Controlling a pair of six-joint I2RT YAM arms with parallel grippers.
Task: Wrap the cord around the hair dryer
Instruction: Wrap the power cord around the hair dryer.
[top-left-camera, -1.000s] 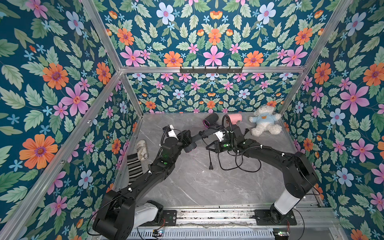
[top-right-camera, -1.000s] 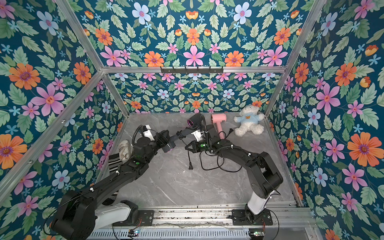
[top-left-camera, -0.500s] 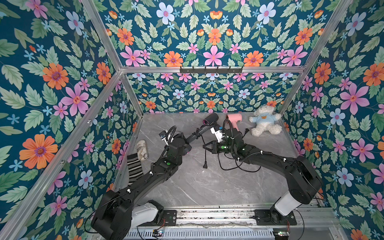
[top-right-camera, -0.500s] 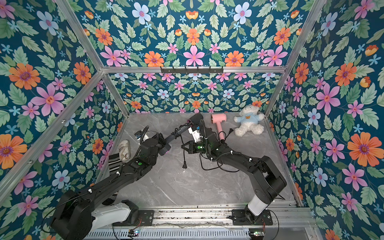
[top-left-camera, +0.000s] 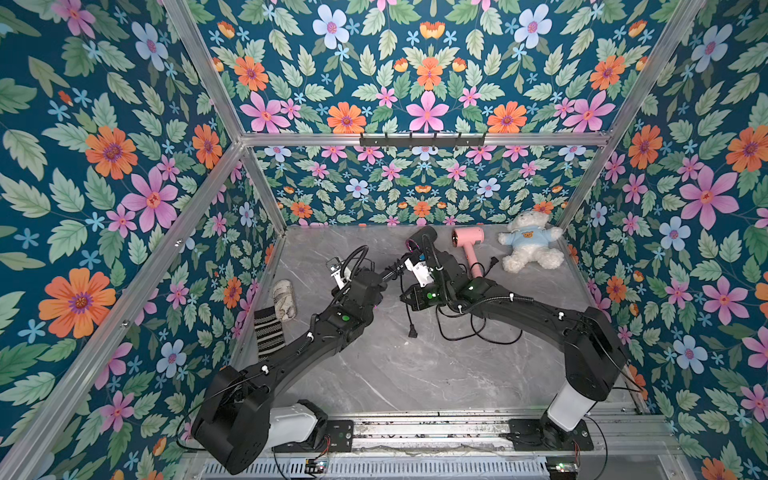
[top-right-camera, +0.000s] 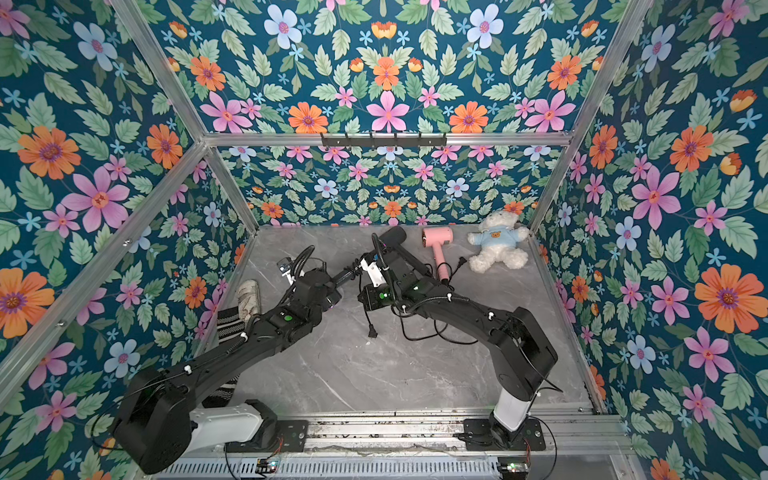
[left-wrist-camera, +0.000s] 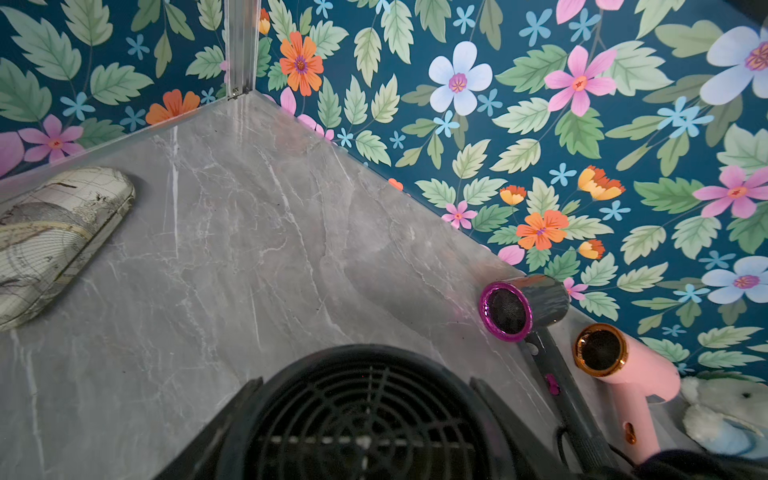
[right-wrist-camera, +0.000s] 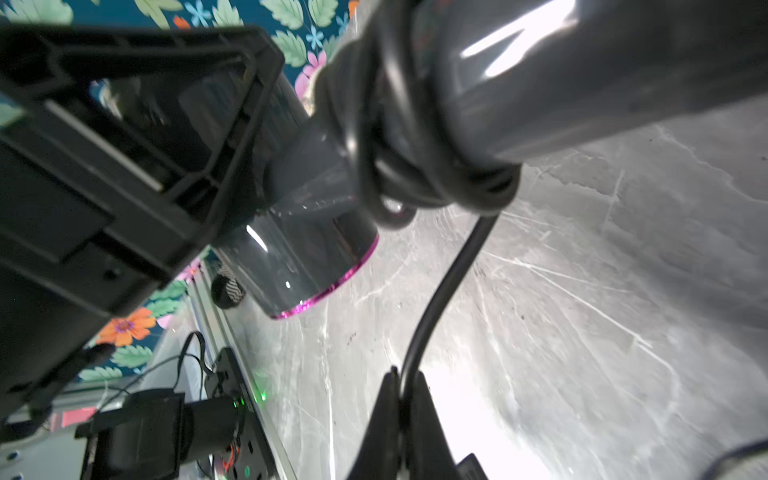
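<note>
Grey marble desk (top-left-camera: 415, 374) inside floral-papered walls (top-left-camera: 428, 187): left end effector (top-left-camera: 370, 286) grips the hair dryer (right-wrist-camera: 303, 257) by its barrel above mid-desk, right end effector (right-wrist-camera: 401, 386) pinches the cord (right-wrist-camera: 440, 291) looped round its handle.

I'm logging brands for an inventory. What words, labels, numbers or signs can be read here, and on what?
No legible text anywhere in these views.
On the map-print case: fine printed lines, any lettering too small to read.
On the teddy bear: a bear-face emblem on its shirt, no readable words.
On the held hair dryer, the pink hair dryer and the spare grey hair dryer: no brand or label visible.
</note>
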